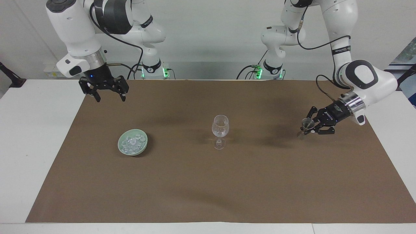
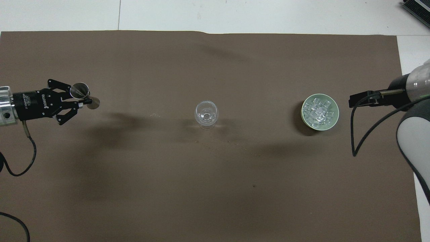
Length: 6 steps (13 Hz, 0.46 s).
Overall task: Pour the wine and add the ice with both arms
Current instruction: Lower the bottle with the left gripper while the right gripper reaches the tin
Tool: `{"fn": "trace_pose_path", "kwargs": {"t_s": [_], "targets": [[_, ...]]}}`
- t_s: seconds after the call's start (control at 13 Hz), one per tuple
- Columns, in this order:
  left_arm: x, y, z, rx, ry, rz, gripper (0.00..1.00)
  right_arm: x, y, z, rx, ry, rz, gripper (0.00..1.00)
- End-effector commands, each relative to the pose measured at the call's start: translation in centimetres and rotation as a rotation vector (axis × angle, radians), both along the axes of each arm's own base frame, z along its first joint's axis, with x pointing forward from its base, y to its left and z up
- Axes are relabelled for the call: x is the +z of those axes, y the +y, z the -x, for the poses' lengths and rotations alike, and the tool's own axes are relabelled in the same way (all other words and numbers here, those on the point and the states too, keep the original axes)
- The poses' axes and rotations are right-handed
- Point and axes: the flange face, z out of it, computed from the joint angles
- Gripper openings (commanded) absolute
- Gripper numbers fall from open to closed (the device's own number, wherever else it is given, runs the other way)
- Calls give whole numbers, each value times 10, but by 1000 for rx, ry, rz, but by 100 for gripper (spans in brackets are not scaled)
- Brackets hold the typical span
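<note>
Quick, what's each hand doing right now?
Left hand: closed on the metal jigger.
Right hand: open, holding nothing.

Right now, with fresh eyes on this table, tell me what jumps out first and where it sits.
A clear stemmed wine glass stands upright at the middle of the brown mat. Toward the right arm's end sits a pale green bowl heaped with ice, with the right tool open above the mat near it. At the left arm's end, the left tool is shut on a small metal jigger.
</note>
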Motion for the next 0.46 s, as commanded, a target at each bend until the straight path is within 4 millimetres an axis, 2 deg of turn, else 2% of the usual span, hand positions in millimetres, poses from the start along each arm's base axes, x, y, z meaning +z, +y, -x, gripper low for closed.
{"fn": "trace_pose_path", "kwargs": {"t_s": [0.0, 0.15, 0.39], "targets": [[-23, 26, 7, -20, -11, 63, 0, -19, 1, -10, 29, 0, -19, 100], [-56, 52, 14, -46, -29, 111, 0, -36, 3, -14, 62, 19, -17, 100], [-73, 71, 19, -42, -38, 115, 0, -72, 2, -19, 149, 14, -10, 100]]}}
